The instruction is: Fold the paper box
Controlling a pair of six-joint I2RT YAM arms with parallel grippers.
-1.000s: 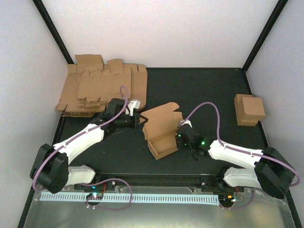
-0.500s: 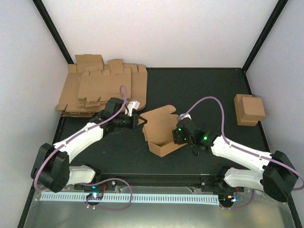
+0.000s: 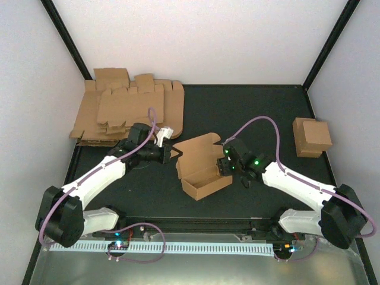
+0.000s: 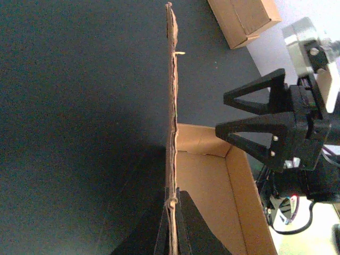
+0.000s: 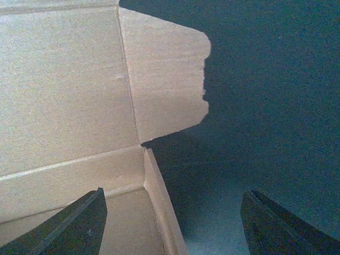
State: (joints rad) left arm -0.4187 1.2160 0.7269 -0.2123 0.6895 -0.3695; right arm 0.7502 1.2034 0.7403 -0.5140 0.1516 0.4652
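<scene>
The paper box (image 3: 205, 178) is a half-formed brown cardboard tray with its lid (image 3: 199, 151) standing up behind it, at the mat's centre. My left gripper (image 3: 176, 154) is shut on the left edge of the box's raised lid, which the left wrist view shows edge-on (image 4: 171, 106) between the closed fingertips (image 4: 173, 208). My right gripper (image 3: 223, 165) is open at the box's right end. In the right wrist view the end wall (image 5: 159, 202) stands between the spread fingers (image 5: 79, 223), untouched, with the lid's side flap (image 5: 164, 74) above it.
A pile of flat cardboard blanks (image 3: 127, 110) lies at the back left, just behind the left arm. A closed folded box (image 3: 312, 136) sits on another near the right edge of the mat and also shows at the top of the left wrist view (image 4: 244, 18).
The right gripper has opened wider and moved up along the box's right end. The box and the left gripper have shifted slightly to the left.
</scene>
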